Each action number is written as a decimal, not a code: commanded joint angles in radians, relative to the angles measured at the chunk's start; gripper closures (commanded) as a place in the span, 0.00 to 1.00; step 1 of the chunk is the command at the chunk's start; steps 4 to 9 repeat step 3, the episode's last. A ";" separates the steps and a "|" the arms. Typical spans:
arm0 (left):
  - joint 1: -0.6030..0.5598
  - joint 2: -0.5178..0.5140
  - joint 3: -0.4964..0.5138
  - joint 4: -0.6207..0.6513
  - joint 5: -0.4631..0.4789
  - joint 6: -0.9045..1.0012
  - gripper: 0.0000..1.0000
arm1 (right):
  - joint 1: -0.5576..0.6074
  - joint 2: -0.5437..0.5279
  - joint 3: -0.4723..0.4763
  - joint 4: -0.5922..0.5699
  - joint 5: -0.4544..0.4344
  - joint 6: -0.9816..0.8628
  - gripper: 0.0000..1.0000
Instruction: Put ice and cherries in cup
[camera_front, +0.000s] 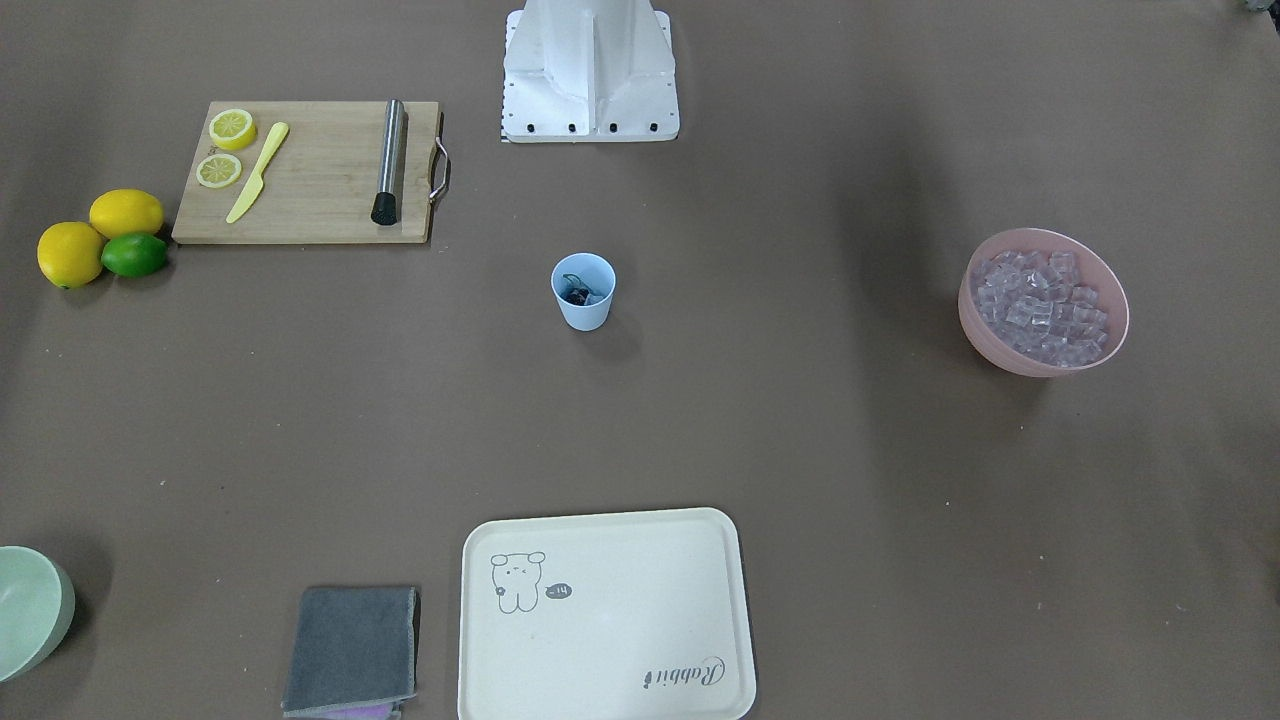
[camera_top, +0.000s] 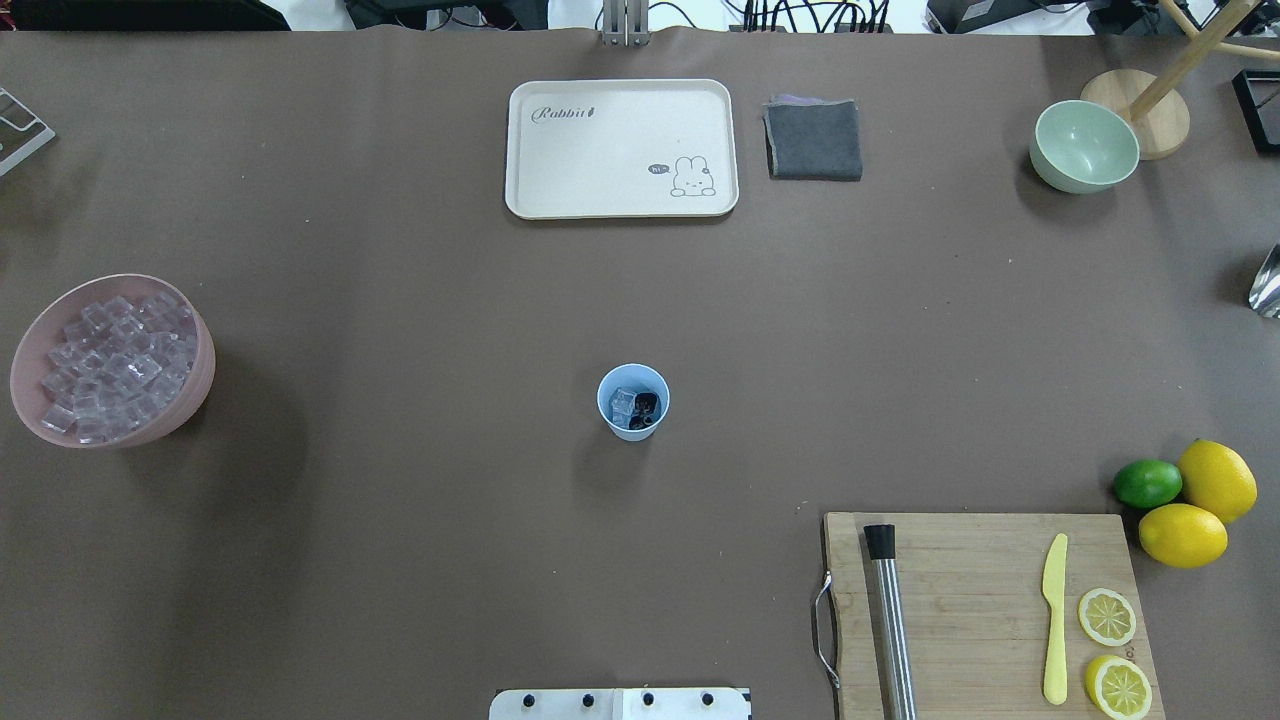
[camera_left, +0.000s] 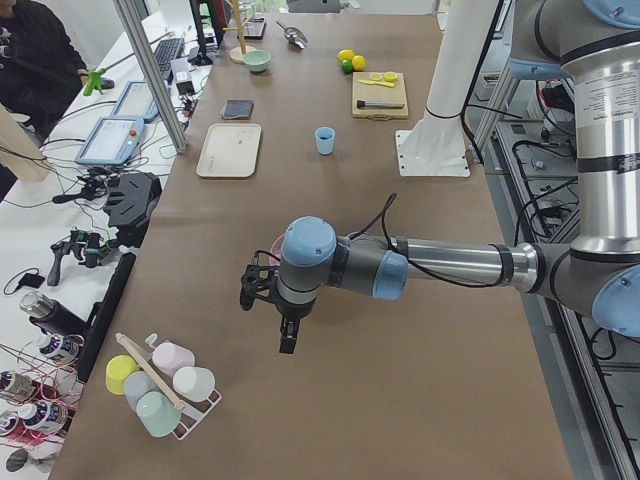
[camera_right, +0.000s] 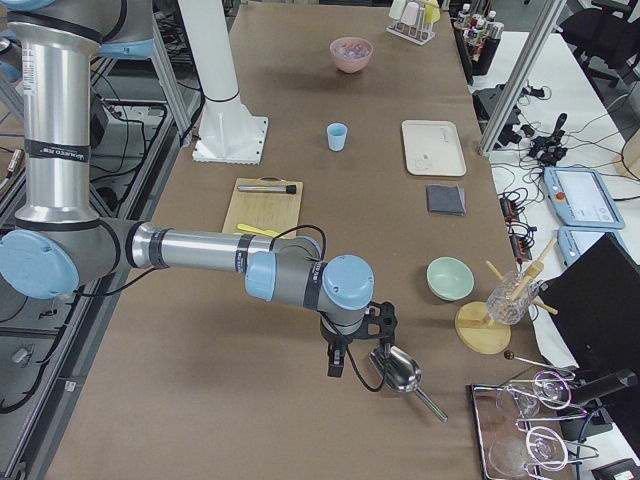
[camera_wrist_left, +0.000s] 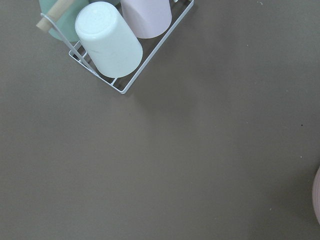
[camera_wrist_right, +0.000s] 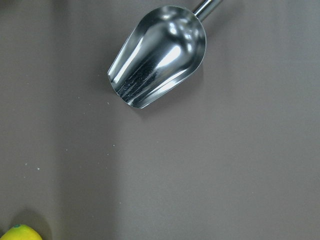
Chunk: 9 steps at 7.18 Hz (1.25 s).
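**Overhead exterior shows the cup loaded at mid-table, with my two arms out at opposite ends**

Overhead exterior puts the cup (camera_top: 633, 402) upright at the centre of the table, standing alone. Inside it lies ice (camera_top: 624, 403) on one side and the dark cherries (camera_top: 647, 406) touching it on the other. By my reckoning both fillings are in and the job looks done.

My left gripper (camera_left: 286, 338) hangs at the table's far left end, beyond the pink bowl (camera_top: 203, 375) of spare cubes. Its wrist camera sees bare table, some racked cups and the pink bowl's edge. My right gripper (camera_right: 336, 365) hangs at the far right end, just above the steel scoop (camera_wrist_right: 157, 55), which lies flat with its handle running away from its mouth.

So the cup lies inward from both sets of jaws, toward the middle, well apart from each. I cannot tell which arm is nearer. The cup stands mouth up, so it has no long axis along the table, and any return would have to come from above.

My jaws show only in the side views, but both pairs are wide open
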 joint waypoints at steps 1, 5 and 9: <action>-0.001 0.000 -0.001 -0.001 -0.001 0.002 0.02 | -0.008 0.001 0.011 0.001 0.000 0.001 0.00; -0.002 -0.005 -0.001 0.000 -0.001 0.000 0.02 | -0.008 0.001 0.011 0.000 0.002 0.001 0.00; -0.002 -0.005 -0.001 0.000 -0.001 0.000 0.02 | -0.008 0.001 0.011 0.000 0.002 0.001 0.00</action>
